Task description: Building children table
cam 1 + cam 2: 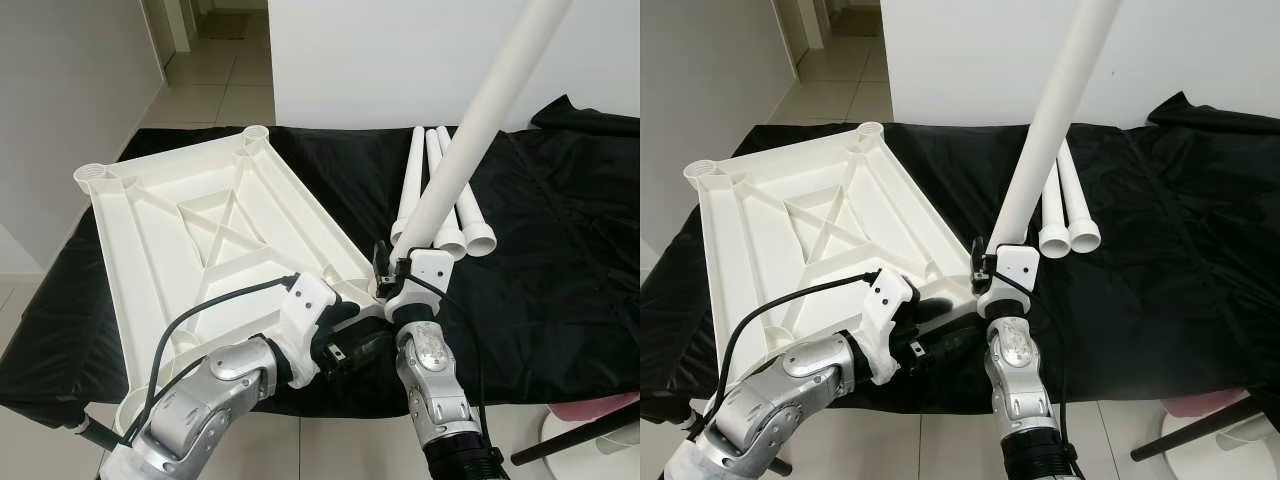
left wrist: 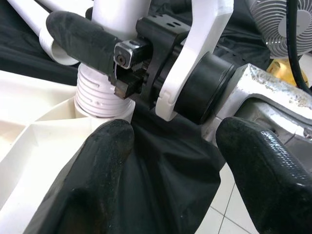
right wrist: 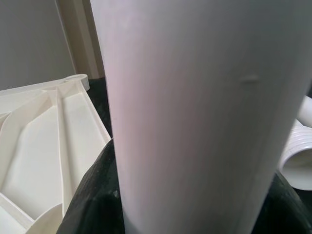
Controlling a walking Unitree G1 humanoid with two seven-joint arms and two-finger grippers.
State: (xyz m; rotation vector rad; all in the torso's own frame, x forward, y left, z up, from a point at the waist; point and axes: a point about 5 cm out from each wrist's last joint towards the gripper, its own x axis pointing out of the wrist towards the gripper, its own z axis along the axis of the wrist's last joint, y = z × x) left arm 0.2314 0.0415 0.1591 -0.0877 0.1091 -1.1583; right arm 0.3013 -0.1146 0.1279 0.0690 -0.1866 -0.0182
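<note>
Right gripper (image 1: 392,268) pinches white leg tube (image 1: 470,135) just above its threaded end, which sits in the near corner socket of the upturned tabletop (image 1: 200,235); tube axis leans toward 1 o'clock. Left gripper (image 1: 365,345), fingers spread, hovers at 7 o'clock of that socket. Three spare legs (image 1: 450,215) lie on the black cloth (image 1: 560,260) beyond.

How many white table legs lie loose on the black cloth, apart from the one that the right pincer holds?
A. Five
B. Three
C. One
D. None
B: three loose legs lie side by side on the black cloth, while the right pincer holds a fourth leg upright at the tabletop corner.
</note>
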